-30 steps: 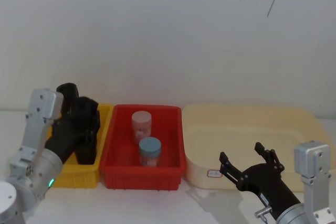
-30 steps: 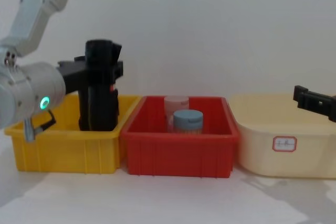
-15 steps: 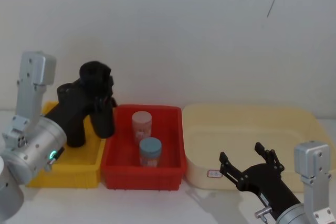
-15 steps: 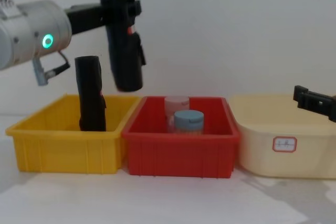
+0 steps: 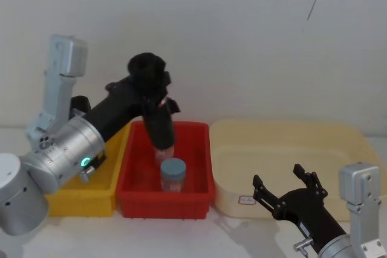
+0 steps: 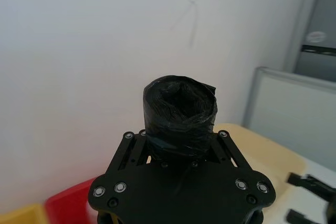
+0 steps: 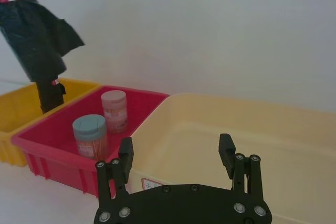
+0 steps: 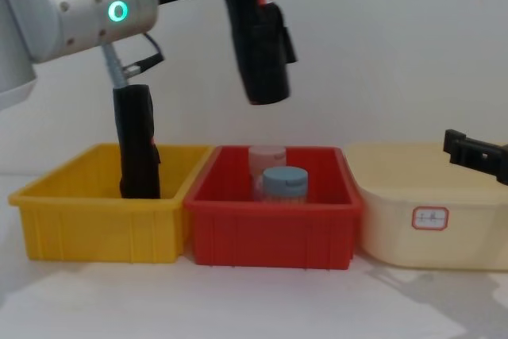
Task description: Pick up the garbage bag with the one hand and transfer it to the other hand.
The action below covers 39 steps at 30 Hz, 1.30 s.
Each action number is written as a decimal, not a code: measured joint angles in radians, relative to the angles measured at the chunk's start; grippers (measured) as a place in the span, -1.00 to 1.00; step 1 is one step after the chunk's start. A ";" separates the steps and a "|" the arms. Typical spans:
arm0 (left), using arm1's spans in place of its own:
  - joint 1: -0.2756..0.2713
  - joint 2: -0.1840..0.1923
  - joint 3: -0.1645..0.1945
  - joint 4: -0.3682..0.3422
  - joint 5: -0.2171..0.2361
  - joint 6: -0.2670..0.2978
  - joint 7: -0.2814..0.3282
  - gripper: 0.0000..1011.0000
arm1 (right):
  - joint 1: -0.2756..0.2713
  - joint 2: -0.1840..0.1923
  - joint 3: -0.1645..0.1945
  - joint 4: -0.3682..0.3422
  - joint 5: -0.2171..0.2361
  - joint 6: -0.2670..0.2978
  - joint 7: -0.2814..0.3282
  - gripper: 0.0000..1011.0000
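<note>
My left gripper [image 5: 147,83] is shut on the garbage bag [image 5: 157,116], a tight black roll with a small red mark. It holds the roll near its top end, hanging almost upright and high above the red bin [image 5: 203,149]. From the chest, the roll [image 8: 258,45] hangs well clear of the jars. Its wrapped end [image 6: 179,109] sticks up between the fingers. A second black roll [image 8: 136,144] stands in the yellow bin [image 8: 95,228]. My right gripper [image 5: 277,176] stays low at the front right, open and empty, before the cream tub [image 5: 290,143].
In the red bin stand a blue-lidded jar [image 8: 284,184] and a pink jar [image 8: 266,156] behind it. The yellow bin, red bin and cream tub [image 8: 429,196] sit side by side in a row against a white wall.
My left arm has lifted the roll out of the yellow bin and swung it up and to the right, over the red bin. The right arm has not moved.
</note>
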 joint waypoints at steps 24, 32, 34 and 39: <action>-0.107 -0.097 0.142 0.161 -0.059 0.001 -0.150 -0.27 | 0.000 0.000 0.000 0.000 0.000 0.000 0.000 0.98; -0.115 -0.100 0.164 0.180 -0.055 -0.030 -0.163 -0.27 | 0.000 0.000 0.000 0.000 0.000 0.000 0.000 0.98; -0.117 -0.100 0.169 0.183 -0.055 -0.036 -0.166 -0.27 | 0.000 0.000 0.000 0.000 0.000 0.000 0.000 0.98; -0.120 -0.097 0.176 0.185 -0.055 -0.044 -0.173 -0.27 | 0.000 0.000 0.000 0.000 0.000 0.000 0.000 0.98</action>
